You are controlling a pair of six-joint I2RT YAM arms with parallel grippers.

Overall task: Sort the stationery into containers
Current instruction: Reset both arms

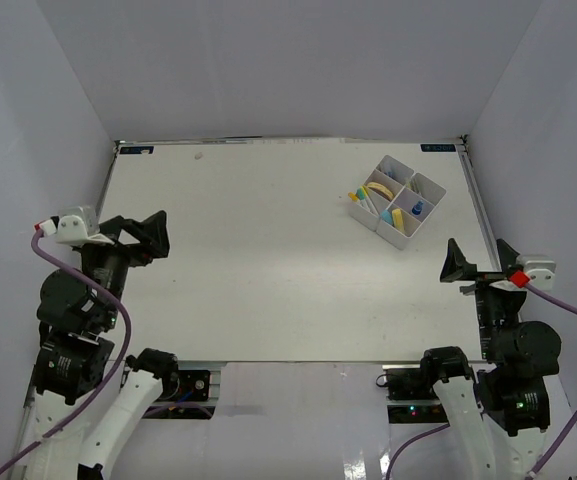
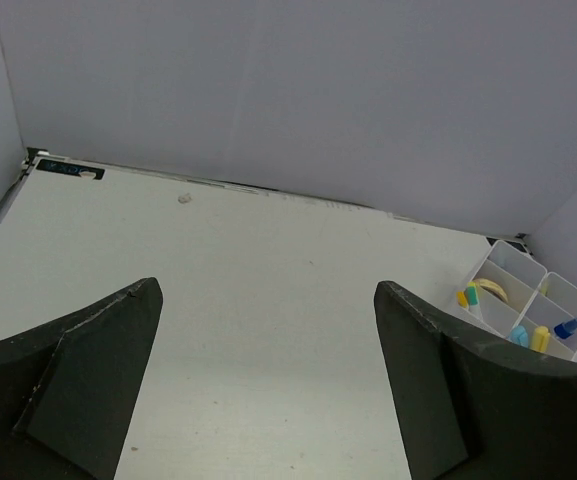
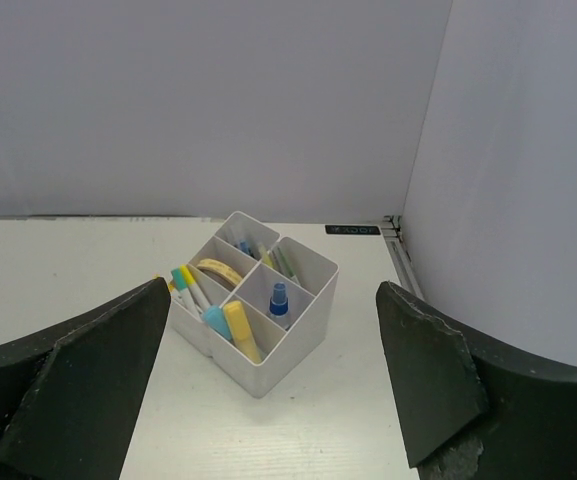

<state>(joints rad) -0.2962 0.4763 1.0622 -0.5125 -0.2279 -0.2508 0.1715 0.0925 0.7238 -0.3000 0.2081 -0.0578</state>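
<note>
the left gripper point(image 1: 158, 236) hovers over the near left part of the table point(image 1: 268, 290), its jaws spread wide with nothing between them. the right gripper point(image 1: 452, 264) hangs by the near right edge, jaws likewise wide apart and empty. both are well apart from the stationery.

the white tray point(image 3: 290, 352) sits on the far right part of the table, ahead of the right arm and turned so that one corner points back toward that arm. seen from the right wrist, its nearest compartment holds a yellow block point(image 3: 240, 328) and a blue block point(image 3: 216, 322) leaning side by side. a small blue-capped bottle point(image 3: 278, 300) stands upright just behind them, toward the middle of the tray. on the left side, pens point(image 3: 186, 282) with green and yellow caps lean out over the outer rim, and a tan rubber-band ring point(image 3: 222, 268) lies just behind them. i cannot tell whether a divider stands between the pens and the ring. the far and right compartments each show thin pen-like items, one blue-tipped and one greenish, too small to make out further.
</note>
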